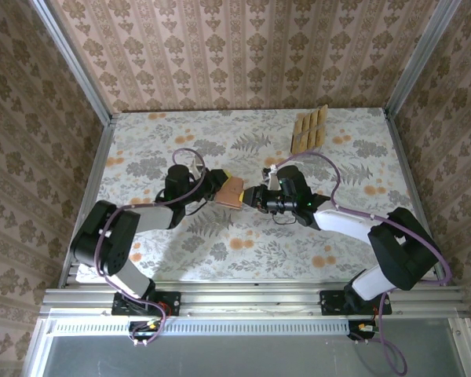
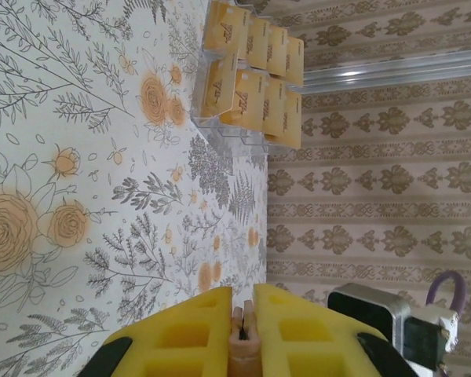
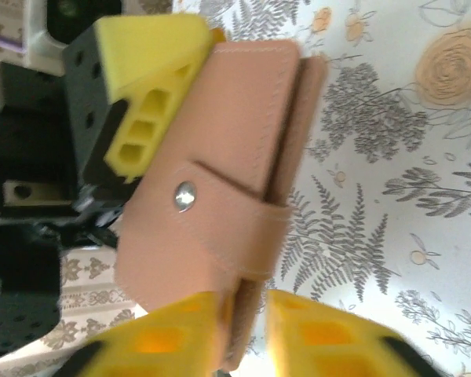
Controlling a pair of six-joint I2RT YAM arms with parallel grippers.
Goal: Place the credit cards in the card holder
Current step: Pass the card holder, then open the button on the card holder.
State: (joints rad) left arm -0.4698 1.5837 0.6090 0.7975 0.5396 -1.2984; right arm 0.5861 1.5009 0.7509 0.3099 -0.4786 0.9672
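Card holder [image 1: 234,191] held shut by the left pincer, low over the floral counter [image 1: 180,243].
Left pincer [image 2: 243,302] clamps one edge; right pincer [image 3: 247,310] releases the strap-side edge. The smooth, stitched salmon leather probably needs one firm anchor while the strap peels off its metal snap [image 3: 184,195]. Thin, stiff tan credit cards [image 1: 310,129] stand racked far right, close together.

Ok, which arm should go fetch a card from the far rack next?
Probably right. The cards stand at the far right of the table, nearer the right gripper; the left gripper clamps the card holder and could hold it alone.
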